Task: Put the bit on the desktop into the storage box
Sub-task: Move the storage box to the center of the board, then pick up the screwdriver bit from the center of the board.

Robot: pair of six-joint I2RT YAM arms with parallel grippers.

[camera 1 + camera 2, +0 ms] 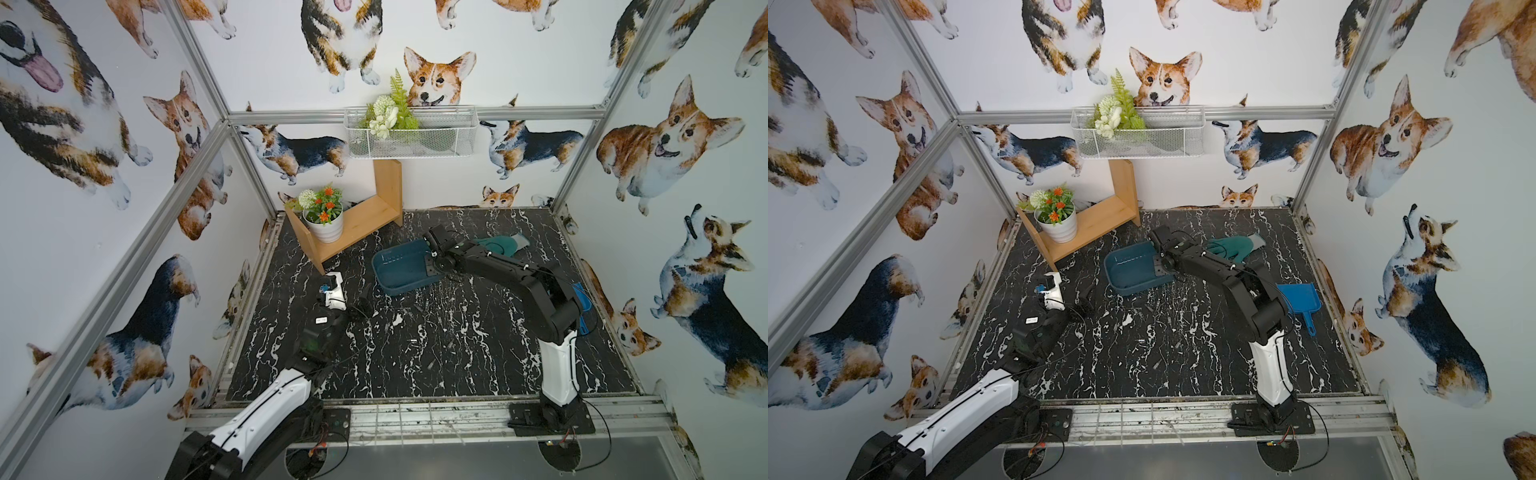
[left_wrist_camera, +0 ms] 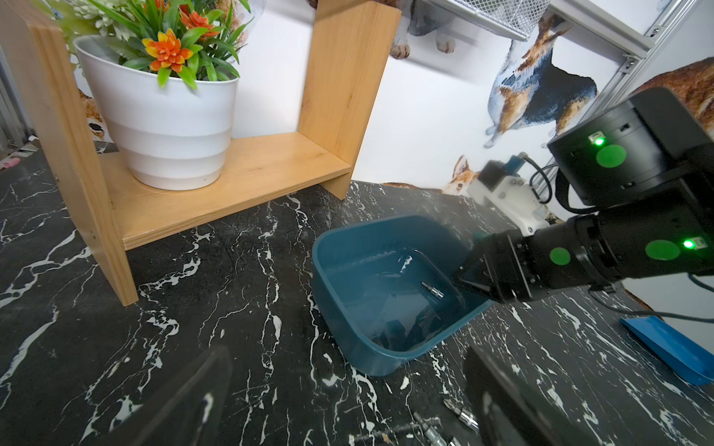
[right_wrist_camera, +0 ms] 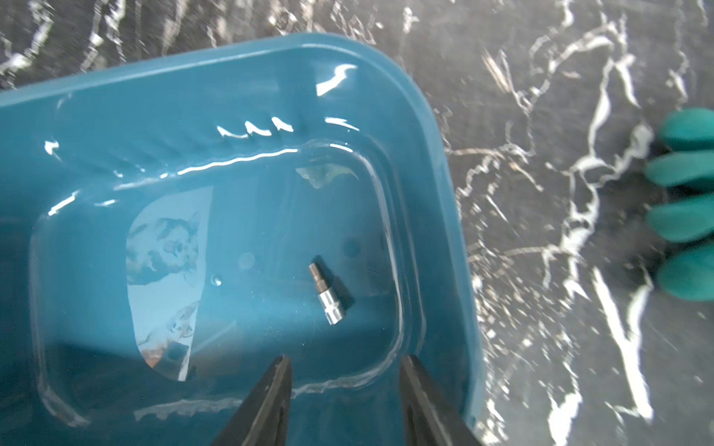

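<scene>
Over the storage box (image 3: 232,77), near the far edge of the tabletop (image 1: 457,365): right gripper (image 3: 346,361), jaws apart, holding nothing. Inside, flat on the box floor, one small silver bit (image 3: 326,295), so probably done with that one. Left gripper (image 1: 361,305) wide open too, empty, low toward the left edge, likely waiting. Hard to spot on the marble and partly cut off: other bits (image 2: 459,415) mid-tabletop.

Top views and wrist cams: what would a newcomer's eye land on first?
The corgi-print wallpaper covering the walls grabs attention first, above the black, white-veined marble-pattern tabletop. Next comes the shallow dark teal plastic storage box toward the back of the table, with one small silver metal bit lying on its floor and the open right gripper poised over it. More loose metal bits lie on the tabletop in front of the box.
</scene>
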